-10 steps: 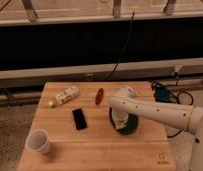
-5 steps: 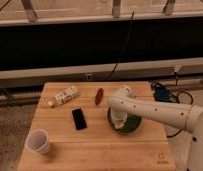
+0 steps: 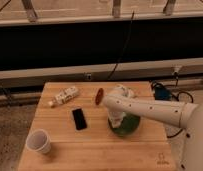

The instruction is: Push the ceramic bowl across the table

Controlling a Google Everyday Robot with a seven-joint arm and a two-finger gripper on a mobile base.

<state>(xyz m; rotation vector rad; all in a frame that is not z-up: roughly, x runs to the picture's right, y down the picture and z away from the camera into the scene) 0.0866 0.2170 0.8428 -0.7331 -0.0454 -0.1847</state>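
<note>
The ceramic bowl [image 3: 127, 125], green and glossy, sits on the right middle of the light wooden table [image 3: 95, 150]. My white arm reaches in from the right and bends down over the bowl's left side. The gripper [image 3: 115, 121] is at the bowl's left rim, touching or just inside it, and it hides part of the bowl.
A white paper cup [image 3: 38, 141] stands at the table's front left. A black phone [image 3: 79, 119] lies left of the bowl. A white bottle [image 3: 63, 96] lies on its side at the back left. A small reddish-brown object [image 3: 99, 95] lies at the back middle. Cables and a blue object [image 3: 162, 92] are past the right edge.
The bowl and the gripper have stayed in about the same place. The other objects have not moved.
</note>
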